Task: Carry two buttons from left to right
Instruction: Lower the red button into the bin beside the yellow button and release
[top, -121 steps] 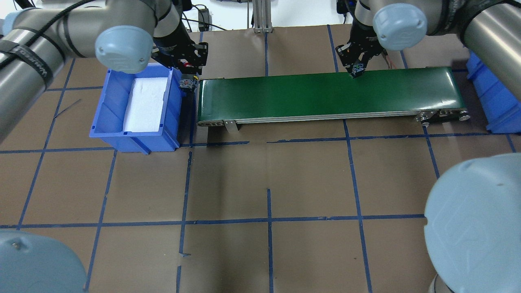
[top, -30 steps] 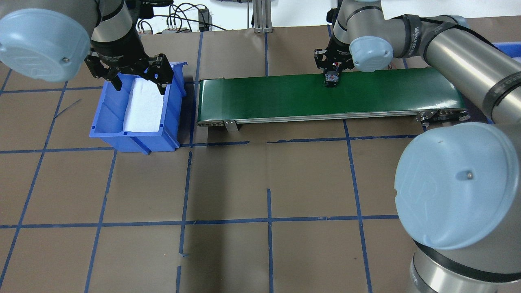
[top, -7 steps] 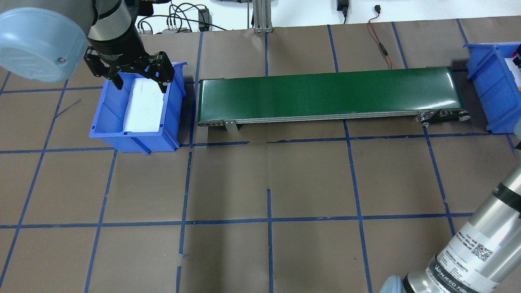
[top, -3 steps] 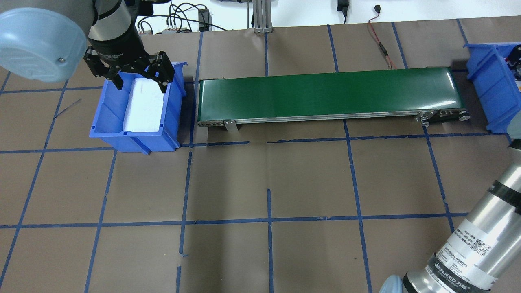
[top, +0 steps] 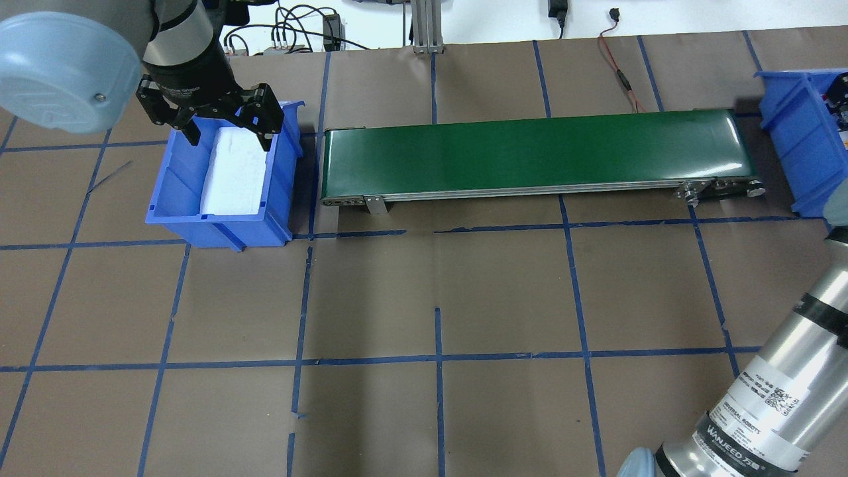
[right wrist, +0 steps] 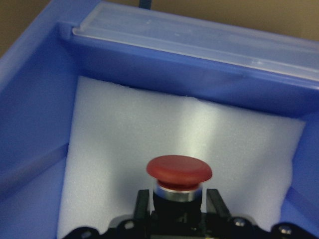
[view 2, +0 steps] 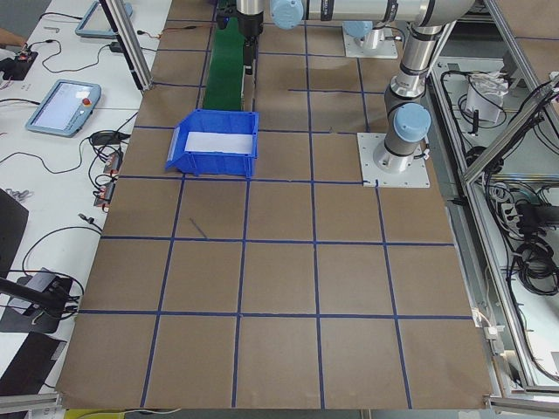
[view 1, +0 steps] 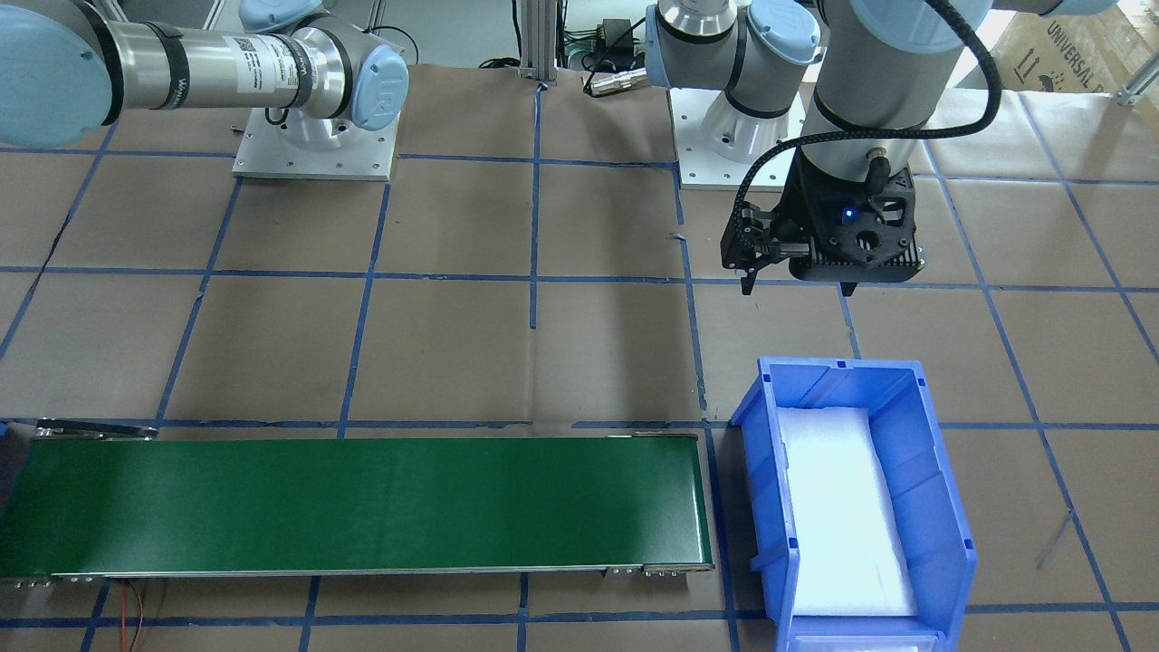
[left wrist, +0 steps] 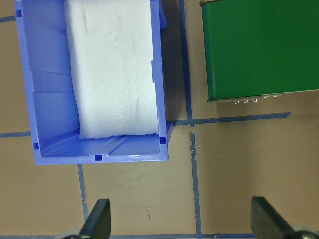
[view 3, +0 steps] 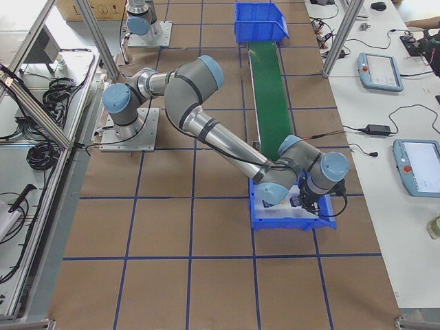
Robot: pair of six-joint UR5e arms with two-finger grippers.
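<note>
A red-capped button (right wrist: 179, 173) with a black body sits upright between the fingers of my right gripper (right wrist: 178, 201), which is shut on it. The button hangs just above the white foam (right wrist: 149, 129) inside the right blue bin (right wrist: 149, 64). In the overhead view only a sliver of that gripper (top: 840, 99) shows, at the frame's right edge over the bin (top: 788, 152). My left gripper (top: 230, 142) hovers open and holding nothing high up by the near right corner of the left blue bin (top: 179, 179). In the left wrist view its fingertips (left wrist: 99, 219) stand wide apart.
A green conveyor belt (top: 530, 152) runs between the two bins with nothing on it. The left bin (left wrist: 45, 99) holds only a white foam pad (left wrist: 112, 69). Brown paper with blue tape lines covers the table (top: 437, 298). My right arm's tube (top: 775, 391) crosses the near right corner.
My right gripper has carried the button from the belt's middle into the right bin and is now at rest. The left gripper has opened and risen near the left bin.
</note>
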